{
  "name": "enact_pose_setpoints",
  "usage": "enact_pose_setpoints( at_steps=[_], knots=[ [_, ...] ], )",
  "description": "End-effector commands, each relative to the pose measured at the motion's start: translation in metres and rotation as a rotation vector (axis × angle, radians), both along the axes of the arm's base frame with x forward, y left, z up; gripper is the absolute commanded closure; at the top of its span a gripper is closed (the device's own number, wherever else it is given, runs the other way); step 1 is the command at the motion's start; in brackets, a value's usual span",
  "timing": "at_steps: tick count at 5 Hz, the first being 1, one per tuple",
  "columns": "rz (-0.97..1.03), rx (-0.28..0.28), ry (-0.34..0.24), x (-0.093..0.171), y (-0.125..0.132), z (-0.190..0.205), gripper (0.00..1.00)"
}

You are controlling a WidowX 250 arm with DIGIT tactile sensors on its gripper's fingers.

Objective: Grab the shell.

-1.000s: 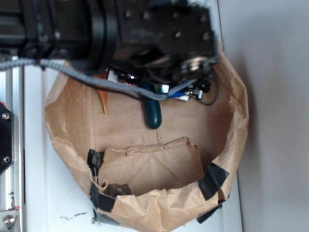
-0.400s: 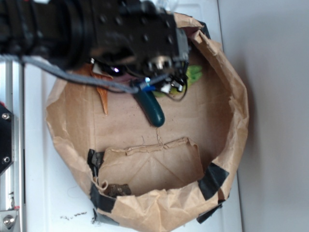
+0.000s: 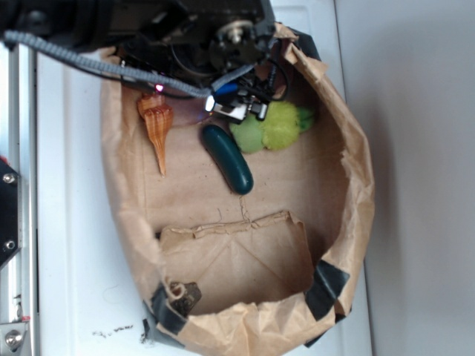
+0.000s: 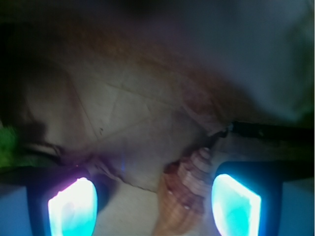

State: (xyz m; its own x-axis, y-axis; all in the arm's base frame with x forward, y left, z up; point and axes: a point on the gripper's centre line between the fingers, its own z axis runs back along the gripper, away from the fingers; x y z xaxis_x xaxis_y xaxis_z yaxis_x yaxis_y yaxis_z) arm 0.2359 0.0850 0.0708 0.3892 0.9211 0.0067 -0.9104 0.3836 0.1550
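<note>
The shell is orange-tan and lies in the paper bag at the upper left, ribbed top toward the arm and thin spike pointing down the frame. In the wrist view the shell sits between my two glowing fingertips, closer to the right pad than to the left pad. My gripper is open, and I cannot tell whether the right pad touches the shell. In the exterior view the dark arm covers the fingers just above the shell.
A dark green capsule lies right of the shell, with a fuzzy yellow-green plush beside it. The crumpled brown paper bag walls everything in. A folded flap lies on its floor. A metal rail runs along the left.
The arm has moved up and to the left, uncovering the shell and the plush. The bag's left wall has pulled inward and its rim has changed shape.
</note>
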Motion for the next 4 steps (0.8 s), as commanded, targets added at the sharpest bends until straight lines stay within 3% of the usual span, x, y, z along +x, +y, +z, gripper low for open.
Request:
enact_pose_setpoints(
  at_steps=[1, 3, 4],
  knots=[
    [-0.123, 0.097, -0.112, -0.022, 0.015, 0.009, 0.0],
    [-0.245, 0.18, -0.096, -0.03, 0.006, -0.023, 0.0],
    [-0.248, 0.191, -0.094, -0.031, 0.002, -0.029, 0.0]
  ],
)
